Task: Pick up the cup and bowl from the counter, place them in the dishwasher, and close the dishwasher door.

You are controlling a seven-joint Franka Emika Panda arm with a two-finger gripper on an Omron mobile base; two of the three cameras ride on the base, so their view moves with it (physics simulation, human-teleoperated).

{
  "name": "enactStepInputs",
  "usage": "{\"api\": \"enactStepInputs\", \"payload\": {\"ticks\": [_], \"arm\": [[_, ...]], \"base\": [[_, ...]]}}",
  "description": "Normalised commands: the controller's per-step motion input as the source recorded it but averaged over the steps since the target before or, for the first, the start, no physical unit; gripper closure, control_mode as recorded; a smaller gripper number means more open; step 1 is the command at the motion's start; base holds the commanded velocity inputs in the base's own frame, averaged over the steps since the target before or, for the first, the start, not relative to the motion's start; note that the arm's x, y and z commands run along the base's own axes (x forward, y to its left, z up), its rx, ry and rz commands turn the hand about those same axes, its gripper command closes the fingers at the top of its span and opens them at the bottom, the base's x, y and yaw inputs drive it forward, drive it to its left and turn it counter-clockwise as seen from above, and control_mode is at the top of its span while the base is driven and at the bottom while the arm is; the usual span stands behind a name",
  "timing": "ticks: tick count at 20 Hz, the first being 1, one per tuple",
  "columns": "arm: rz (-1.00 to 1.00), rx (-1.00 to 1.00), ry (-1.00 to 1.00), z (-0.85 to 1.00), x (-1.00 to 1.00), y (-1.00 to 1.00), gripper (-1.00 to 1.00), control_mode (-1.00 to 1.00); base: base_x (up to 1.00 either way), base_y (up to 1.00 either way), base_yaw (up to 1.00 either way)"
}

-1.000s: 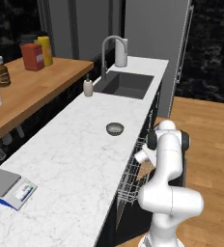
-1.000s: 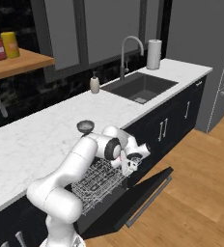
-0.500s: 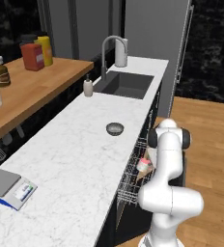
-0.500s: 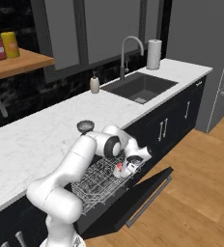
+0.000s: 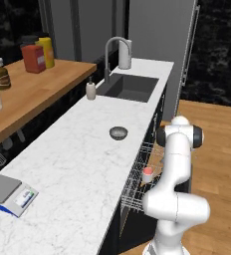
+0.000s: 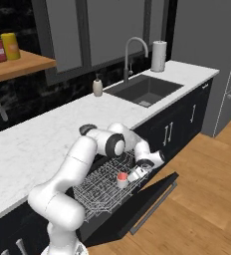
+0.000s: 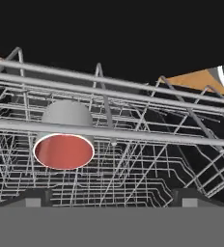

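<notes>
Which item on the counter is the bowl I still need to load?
Start at the sink on the white marble counter. Toward the robot from it, near the counter's front edge above the dishwasher rack, sits the bowl: small, shallow, round, grey metal, standing alone on bare marble.

Marble counter [image 5: 77,164], wire rack [image 6: 100,191].
</notes>
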Motion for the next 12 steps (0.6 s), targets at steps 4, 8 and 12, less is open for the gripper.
{"api": "enactStepInputs", "payload": {"ticks": [4, 8, 12], "arm": [[0.00, 0.00, -0.04, 1.00, -0.16, 0.13, -1.00, -1.00], [0.01, -0.07, -0.11, 1.00, -0.29, 0.24, -1.00, -1.00], [0.11, -0.26, -0.32, 1.00, -0.83, 0.17, -1.00, -1.00]], "base": [[0.00, 0.00, 0.00], [0.00, 0.00, 0.00], [0.00, 0.00, 0.00]]}}
